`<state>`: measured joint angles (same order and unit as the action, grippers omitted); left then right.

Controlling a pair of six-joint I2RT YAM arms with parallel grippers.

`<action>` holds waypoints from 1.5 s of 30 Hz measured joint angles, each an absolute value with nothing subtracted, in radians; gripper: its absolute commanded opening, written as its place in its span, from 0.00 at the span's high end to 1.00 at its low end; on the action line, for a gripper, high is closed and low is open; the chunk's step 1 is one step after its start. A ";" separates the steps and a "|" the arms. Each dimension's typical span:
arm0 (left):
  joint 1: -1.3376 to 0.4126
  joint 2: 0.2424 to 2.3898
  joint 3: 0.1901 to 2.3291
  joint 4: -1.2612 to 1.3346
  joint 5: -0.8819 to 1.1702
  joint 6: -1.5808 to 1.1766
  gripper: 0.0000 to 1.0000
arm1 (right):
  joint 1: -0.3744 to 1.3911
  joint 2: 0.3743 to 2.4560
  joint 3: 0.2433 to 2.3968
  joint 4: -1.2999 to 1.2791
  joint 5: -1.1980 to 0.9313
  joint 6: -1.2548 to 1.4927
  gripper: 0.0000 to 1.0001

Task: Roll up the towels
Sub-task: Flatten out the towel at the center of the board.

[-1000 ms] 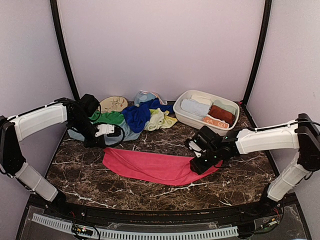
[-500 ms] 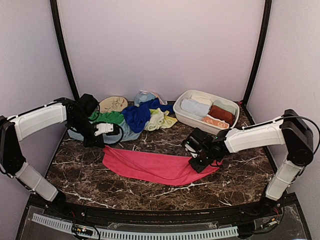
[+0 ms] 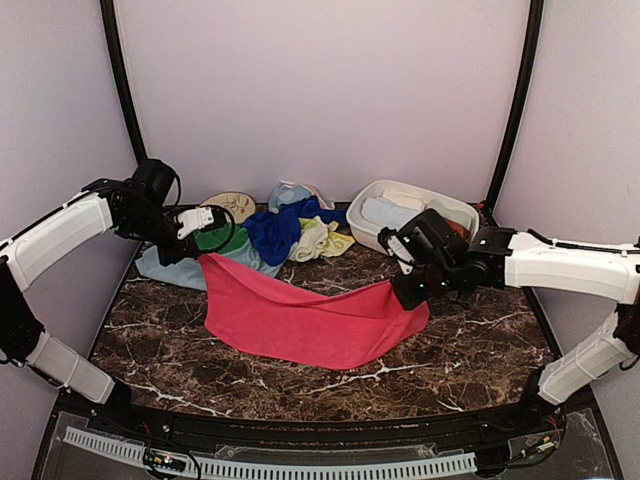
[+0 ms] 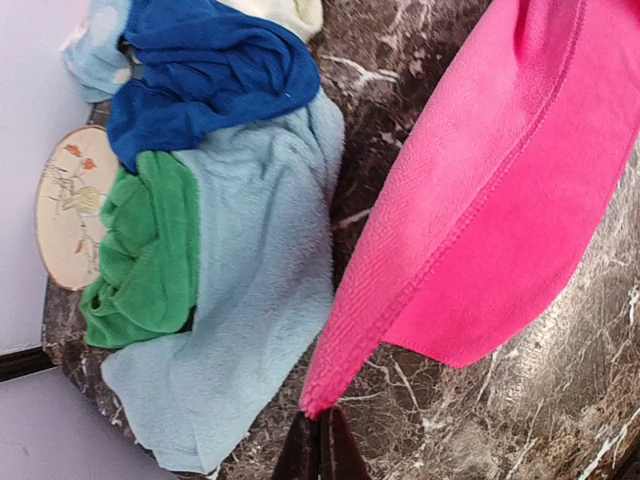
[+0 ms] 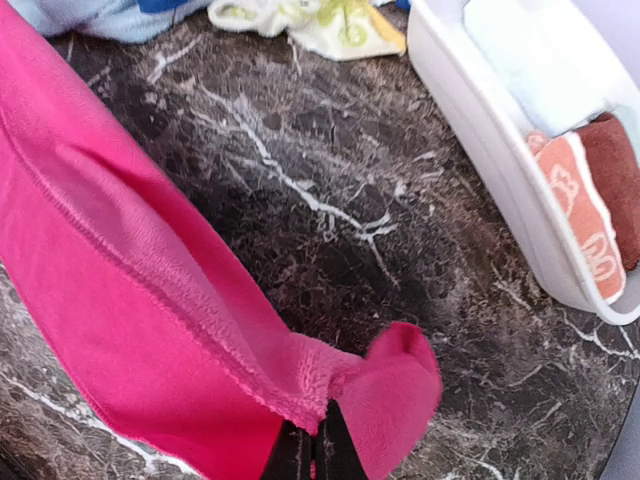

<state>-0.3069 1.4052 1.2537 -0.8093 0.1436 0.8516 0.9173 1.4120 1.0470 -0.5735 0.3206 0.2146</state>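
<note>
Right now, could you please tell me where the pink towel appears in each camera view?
Top external: the pink towel spans the centre.
Left wrist: the towel fills the right side.
Right wrist: the towel fills the left and bottom.
Shared landmark: the pale blue towel.

Basin [image 5: 475, 140] cut off, rt edge; disc [image 4: 70, 215] part-hidden by green towel [image 4: 150, 250].

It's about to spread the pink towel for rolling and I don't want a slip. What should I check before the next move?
1. Left gripper shut on pink towel corner: ok.
2. Right gripper shut on opposite corner: ok.
3. Towel taut between them: not ok, it sags onto the table.
4. Right corner flat: not ok, bunched over.
5. Towel clear of pale blue towel: cannot tell.
6. Towel clear of basin: ok.
</note>
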 measured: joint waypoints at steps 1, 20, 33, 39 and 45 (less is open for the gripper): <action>-0.306 1.390 1.266 -0.809 0.145 0.846 1.00 | 0.917 1.379 1.050 -0.579 0.324 0.215 1.00; -0.306 1.181 1.706 -1.069 0.284 0.755 1.00 | 0.937 0.902 0.948 -0.716 0.273 0.408 1.00; -0.306 1.052 1.492 -1.245 0.274 0.752 1.00 | 1.021 0.948 0.763 -0.719 0.211 0.574 0.46; -0.306 1.105 1.394 -1.185 0.216 0.751 1.00 | 1.023 1.019 0.819 -0.706 0.221 0.503 0.32; -0.306 1.135 1.362 -1.118 0.154 0.751 1.00 | 1.023 1.199 0.884 -0.620 0.129 0.347 0.34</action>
<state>-0.3058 1.1347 1.3617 -1.1179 0.1535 0.7509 1.0233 1.1988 0.8845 -0.6205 0.1291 0.3470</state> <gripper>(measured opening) 0.010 0.691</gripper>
